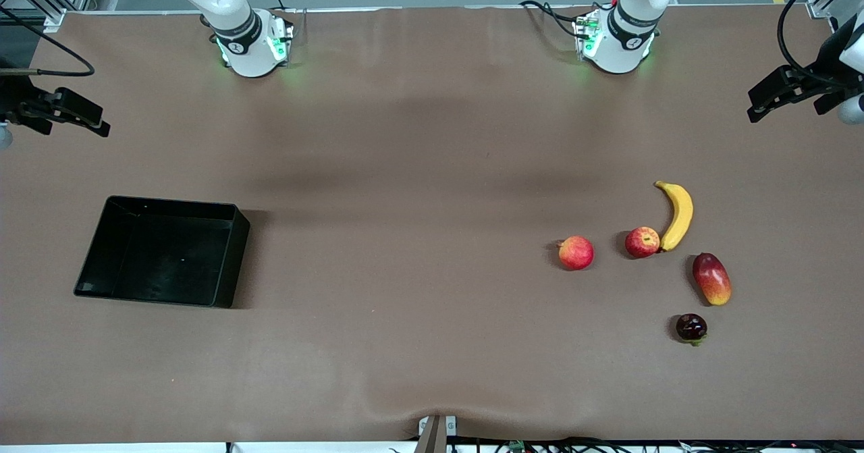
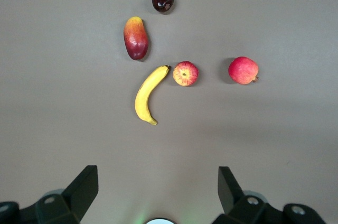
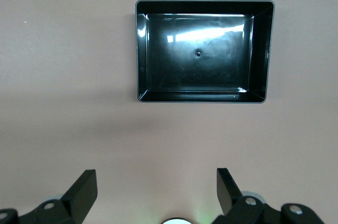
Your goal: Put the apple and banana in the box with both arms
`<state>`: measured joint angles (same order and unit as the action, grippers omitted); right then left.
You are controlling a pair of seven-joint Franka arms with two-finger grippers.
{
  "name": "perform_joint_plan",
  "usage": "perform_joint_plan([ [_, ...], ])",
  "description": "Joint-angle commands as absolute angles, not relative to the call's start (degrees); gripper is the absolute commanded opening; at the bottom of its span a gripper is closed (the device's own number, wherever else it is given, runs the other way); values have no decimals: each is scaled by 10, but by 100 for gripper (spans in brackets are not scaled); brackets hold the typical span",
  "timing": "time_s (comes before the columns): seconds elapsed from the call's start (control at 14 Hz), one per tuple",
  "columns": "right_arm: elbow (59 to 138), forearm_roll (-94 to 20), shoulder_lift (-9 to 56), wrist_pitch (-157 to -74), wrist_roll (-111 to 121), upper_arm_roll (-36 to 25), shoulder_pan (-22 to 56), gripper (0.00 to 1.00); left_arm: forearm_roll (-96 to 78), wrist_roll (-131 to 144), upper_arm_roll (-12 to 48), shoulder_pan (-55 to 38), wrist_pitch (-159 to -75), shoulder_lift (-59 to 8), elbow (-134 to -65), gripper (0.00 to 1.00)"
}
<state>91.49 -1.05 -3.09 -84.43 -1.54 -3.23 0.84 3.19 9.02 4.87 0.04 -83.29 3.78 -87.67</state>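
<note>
The deep-red apple (image 1: 642, 242) with its yellow stem patch lies on the table, touching the lower tip of the curved yellow banana (image 1: 677, 215). Both show in the left wrist view, the apple (image 2: 185, 73) beside the banana (image 2: 148, 94). The empty black box (image 1: 229, 257) stands toward the right arm's end and shows in the right wrist view (image 3: 259, 55). My left gripper (image 1: 759, 105) hangs open and empty, high over bare table at the left arm's end (image 2: 157, 182). My right gripper (image 1: 94, 123) hangs open and empty, high over bare table at the right arm's end (image 3: 157, 184).
A paler pinkish-red round fruit (image 1: 576, 252) lies beside the apple toward the box. A red-and-yellow mango (image 1: 712, 278) and a small dark fruit (image 1: 691, 327) lie nearer the front camera than the banana. A wide stretch of brown table (image 1: 405, 237) separates fruits and box.
</note>
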Motion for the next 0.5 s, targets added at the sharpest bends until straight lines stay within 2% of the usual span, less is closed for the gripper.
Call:
perform_joint_plan([
  [0.0,911,-5,-35,-837,-24,-30,7,100,34,86,47,0,-831,33,-868,100],
  [0.29,910,-5,-33,-842,-24,-31,-13,100,40,86,47,1,-831,18,-868,100],
  [0.43,911,-6,-33,-842,-23,-32,-18,100,40,97,47,1,-838,-12,-880,100],
])
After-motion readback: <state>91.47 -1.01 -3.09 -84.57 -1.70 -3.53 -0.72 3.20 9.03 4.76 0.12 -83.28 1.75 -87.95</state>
